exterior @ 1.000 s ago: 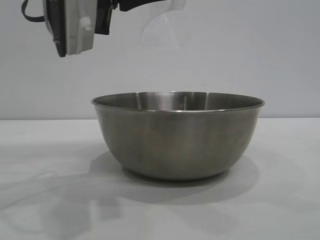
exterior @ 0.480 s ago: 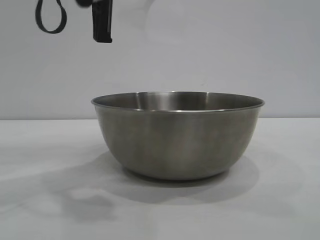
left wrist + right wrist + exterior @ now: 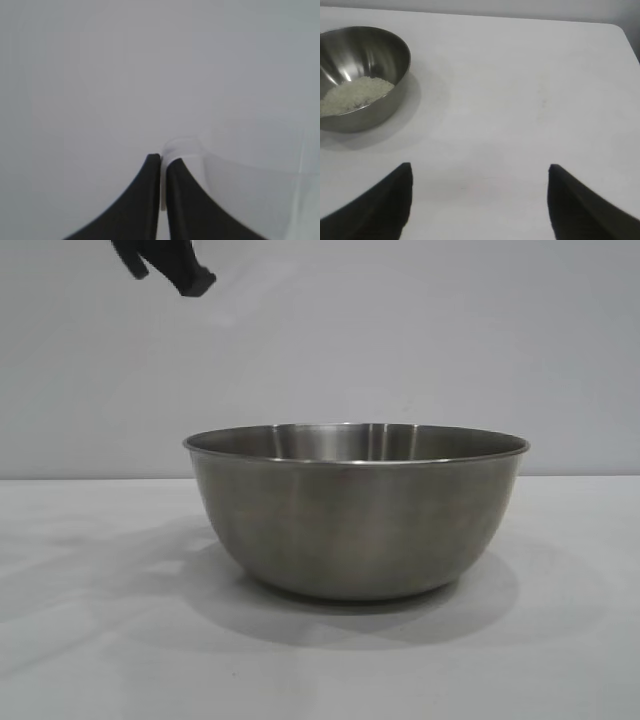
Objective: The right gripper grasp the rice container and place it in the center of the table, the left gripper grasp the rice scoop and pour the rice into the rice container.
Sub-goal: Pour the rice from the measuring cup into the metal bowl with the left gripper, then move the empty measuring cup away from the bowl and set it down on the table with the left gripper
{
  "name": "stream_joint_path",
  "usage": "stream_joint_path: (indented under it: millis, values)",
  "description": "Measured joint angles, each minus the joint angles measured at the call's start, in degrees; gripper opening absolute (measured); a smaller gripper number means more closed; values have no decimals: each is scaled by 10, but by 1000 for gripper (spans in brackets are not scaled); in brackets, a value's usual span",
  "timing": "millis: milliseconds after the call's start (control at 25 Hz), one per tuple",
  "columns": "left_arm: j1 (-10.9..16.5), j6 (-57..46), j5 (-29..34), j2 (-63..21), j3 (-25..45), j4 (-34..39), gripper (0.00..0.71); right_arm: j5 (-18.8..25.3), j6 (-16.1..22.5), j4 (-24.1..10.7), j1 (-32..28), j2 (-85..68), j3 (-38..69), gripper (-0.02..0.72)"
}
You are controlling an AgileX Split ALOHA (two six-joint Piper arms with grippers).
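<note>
Resting upright on the white tabletop [image 3: 90,640], the rice container [image 3: 356,510] stands at the middle of the exterior view, its rolled rim level and its brushed steel wall casting a soft shadow around the base. Seen from my right wrist, the same container [image 3: 360,75] holds the rice [image 3: 355,95], a shallow pale layer lying across its floor.

My left claw [image 3: 163,162] is pinched narrow on the rice scoop [image 3: 240,195]: the two dark fingers [image 3: 145,200] stand almost together, with a thin strip of the clear plastic between them, and the translucent body of the scoop spreads out beside them against a plain pale background. Whether any grains lie in the scoop cannot be told. In the exterior view only a dark part of this left claw [image 3: 170,262] shows, high above the tabletop and off to the left of the container, apart from its rim.

My right claw [image 3: 480,172] hangs over bare tabletop [image 3: 520,90], its fingers spread wide with nothing between them, well apart from the container.
</note>
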Motion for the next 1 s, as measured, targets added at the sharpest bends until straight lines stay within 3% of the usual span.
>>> stream_joint_path:
  millis: [200,440,1000]
  values:
    - [0,-145,0,0,10,-93,0,0,0,0,0,0,0,480]
    - [0,-267,0,0,64,-154,0,0,0,0,0,0,0,480]
    - [0,-327,0,19,136,-214,0,0,0,0,0,0,0,480]
